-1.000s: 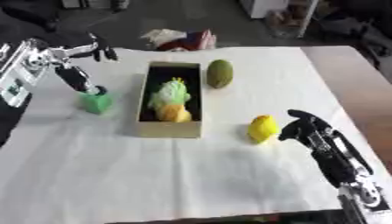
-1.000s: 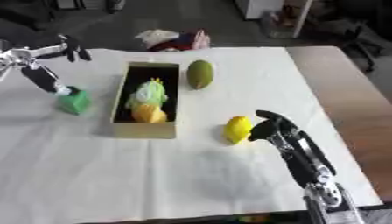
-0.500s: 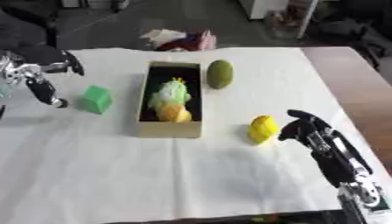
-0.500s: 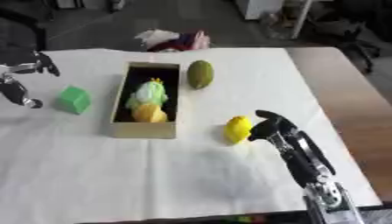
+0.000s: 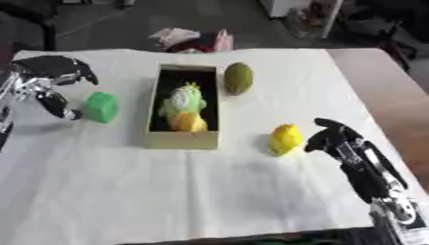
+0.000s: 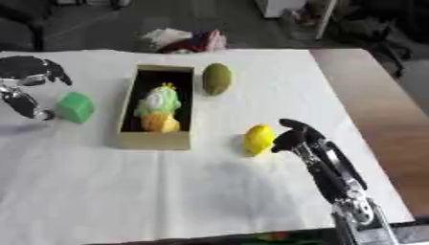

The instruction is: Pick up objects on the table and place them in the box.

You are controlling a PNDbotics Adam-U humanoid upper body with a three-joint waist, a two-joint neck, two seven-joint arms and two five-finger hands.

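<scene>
Fingers of left hand (image 5: 50, 79) spread beside green block (image 5: 101, 106), right hand (image 5: 333, 137) seemingly curled near lemon (image 5: 285, 138)

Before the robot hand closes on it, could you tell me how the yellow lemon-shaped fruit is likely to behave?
The yellow lemon-shaped fruit is rounded, so a nudge would probably roll it across the white cloth. Its skin looks smooth, so it may slip. It keeps its shape, so it is likely stiff.

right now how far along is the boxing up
Done: a pale green item and an orange one lie in the box. In hand: nothing; the left hand is beside the green block, the right hand beside the yellow fruit. Left: those two and the olive fruit.
</scene>
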